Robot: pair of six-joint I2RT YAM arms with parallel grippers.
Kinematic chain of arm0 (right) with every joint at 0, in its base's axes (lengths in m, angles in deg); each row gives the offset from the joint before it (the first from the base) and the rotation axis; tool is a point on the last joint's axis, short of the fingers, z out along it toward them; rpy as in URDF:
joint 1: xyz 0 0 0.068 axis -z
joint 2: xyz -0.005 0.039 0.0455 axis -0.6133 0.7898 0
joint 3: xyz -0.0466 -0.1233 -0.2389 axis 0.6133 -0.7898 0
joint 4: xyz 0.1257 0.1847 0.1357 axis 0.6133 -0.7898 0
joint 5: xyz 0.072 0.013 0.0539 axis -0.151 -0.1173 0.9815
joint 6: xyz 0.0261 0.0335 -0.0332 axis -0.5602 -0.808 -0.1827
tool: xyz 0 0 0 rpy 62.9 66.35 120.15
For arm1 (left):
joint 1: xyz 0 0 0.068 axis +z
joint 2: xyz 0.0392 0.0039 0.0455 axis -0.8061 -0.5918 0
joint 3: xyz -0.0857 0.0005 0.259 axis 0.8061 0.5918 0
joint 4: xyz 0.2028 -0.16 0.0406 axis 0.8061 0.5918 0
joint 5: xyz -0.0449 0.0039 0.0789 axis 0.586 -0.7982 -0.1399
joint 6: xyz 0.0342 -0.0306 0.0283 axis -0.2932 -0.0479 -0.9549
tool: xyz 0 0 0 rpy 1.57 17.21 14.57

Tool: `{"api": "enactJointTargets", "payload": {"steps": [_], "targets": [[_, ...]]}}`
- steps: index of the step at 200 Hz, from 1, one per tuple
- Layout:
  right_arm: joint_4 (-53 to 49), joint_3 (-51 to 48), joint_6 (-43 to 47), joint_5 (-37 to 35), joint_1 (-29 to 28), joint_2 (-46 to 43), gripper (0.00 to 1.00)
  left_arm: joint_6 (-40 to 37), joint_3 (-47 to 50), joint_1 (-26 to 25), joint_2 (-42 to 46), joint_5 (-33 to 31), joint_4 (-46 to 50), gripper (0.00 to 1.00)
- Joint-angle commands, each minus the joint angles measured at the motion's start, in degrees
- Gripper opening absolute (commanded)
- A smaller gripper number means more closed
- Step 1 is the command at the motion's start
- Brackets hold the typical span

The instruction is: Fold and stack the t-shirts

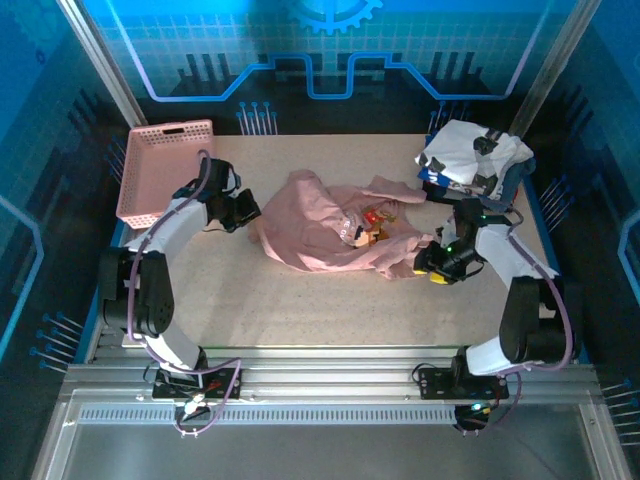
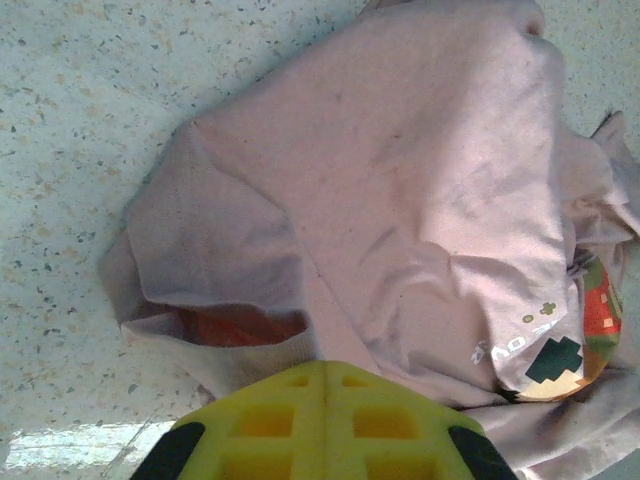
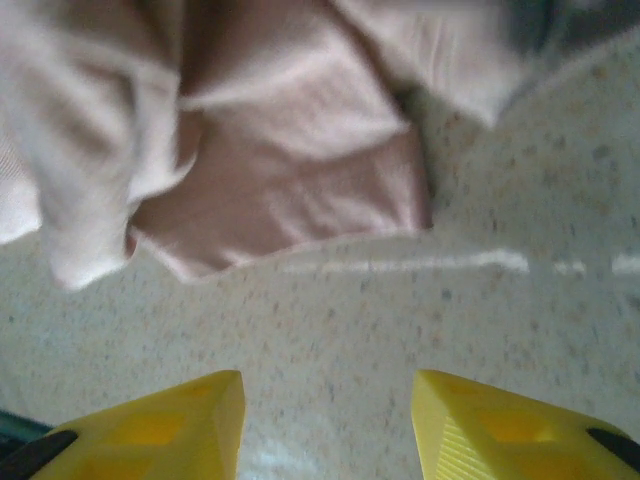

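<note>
A dusty-pink t-shirt (image 1: pixel 320 232) with an orange, white and dark print lies crumpled in the middle of the table. My left gripper (image 1: pixel 244 210) is at its left edge, jaws shut. In the left wrist view its yellow fingertips (image 2: pixel 325 366) meet right at the shirt's (image 2: pixel 400 180) ribbed collar, with cloth pinched between them. My right gripper (image 1: pixel 431 264) stands open at the shirt's right side. In the right wrist view its tips (image 3: pixel 328 392) hover over bare table just short of the pink hem (image 3: pixel 300 190). A white t-shirt with black patches (image 1: pixel 476 155) sits folded at the back right on a navy one (image 1: pixel 430 180).
A pink plastic lattice basket (image 1: pixel 165 170) stands at the table's back left, just behind the left arm. Bare speckled tabletop (image 1: pixel 300 310) stretches between the shirt and the near edge. Blue walls enclose the table on three sides.
</note>
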Motion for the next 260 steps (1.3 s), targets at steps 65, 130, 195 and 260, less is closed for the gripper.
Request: {"api": "enactJointTargets", "payload": {"steps": [65,130,195,260], "targets": [[6.05,6.78,-3.38,-7.58,-3.19,17.19,0.35,-0.40,2.67,1.98,1.94,1.33,-1.04,0.00],[7.35,11.37,-8.27,-4.69,-2.59,5.81,0.00,0.20,1.01,5.05,6.45,2.10,0.04,0.00],[-1.12,25.35,-11.71,3.12,4.17,-13.51,0.00,1.21,-9.86,7.26,13.33,4.06,2.31,0.00],[-7.05,47.27,-7.84,16.53,15.36,-14.84,0.00,-4.32,-27.60,7.35,21.27,0.06,10.84,0.00]]}}
